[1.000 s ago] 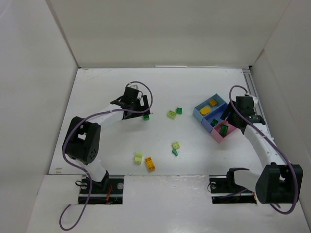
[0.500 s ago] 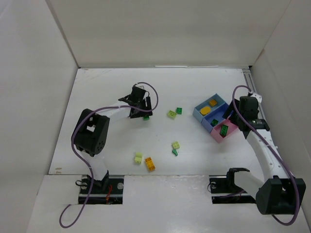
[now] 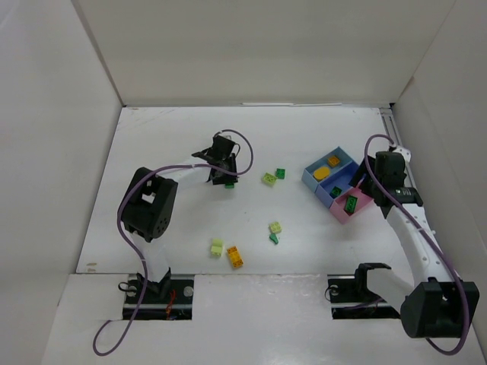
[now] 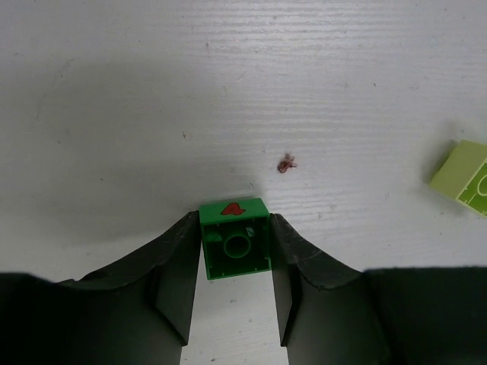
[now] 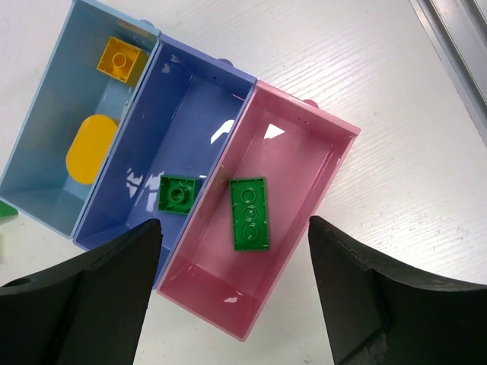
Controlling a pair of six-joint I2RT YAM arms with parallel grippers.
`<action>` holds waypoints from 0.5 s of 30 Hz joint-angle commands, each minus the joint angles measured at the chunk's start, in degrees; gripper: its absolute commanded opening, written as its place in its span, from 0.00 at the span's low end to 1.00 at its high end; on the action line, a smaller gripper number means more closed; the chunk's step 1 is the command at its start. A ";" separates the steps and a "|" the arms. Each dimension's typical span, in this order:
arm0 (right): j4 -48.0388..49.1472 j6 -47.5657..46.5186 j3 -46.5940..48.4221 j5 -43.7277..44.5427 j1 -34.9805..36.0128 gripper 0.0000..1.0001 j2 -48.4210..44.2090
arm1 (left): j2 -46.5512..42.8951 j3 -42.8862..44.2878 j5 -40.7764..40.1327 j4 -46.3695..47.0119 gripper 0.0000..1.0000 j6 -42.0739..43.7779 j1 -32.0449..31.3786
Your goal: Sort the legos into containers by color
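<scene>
Legos update: one small dark green studded plastic brick [image 4: 234,247] is sitting on the white tabletop [image 4: 152,91], and the left hand [image 4: 233,228] is pinching it by both sides, but only at the very tips. I'm guessing it could be twisting or popping loose once lifted. The right hand [image 5: 234,228] is hanging spread apart over the pink plastic bin [image 5: 335,144], holding nothing.
</scene>
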 commanded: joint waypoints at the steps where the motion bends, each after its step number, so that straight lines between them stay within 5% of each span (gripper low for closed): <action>1: -0.71 -0.55 1.70 1.25 -0.45 0.82 -2.05 | -0.37 1.64 -0.18 -1.32 0.23 0.42 -0.32; 8: -0.19 -3.79 1.18 -0.33 -0.45 0.82 -6.97 | -2.13 5.33 3.87 -0.45 0.16 3.40 -2.68; 15: -2.74 -4.94 4.15 2.30 -0.45 0.84 -15.05 | 0.93 18.32 3.87 0.70 0.15 11.22 -16.38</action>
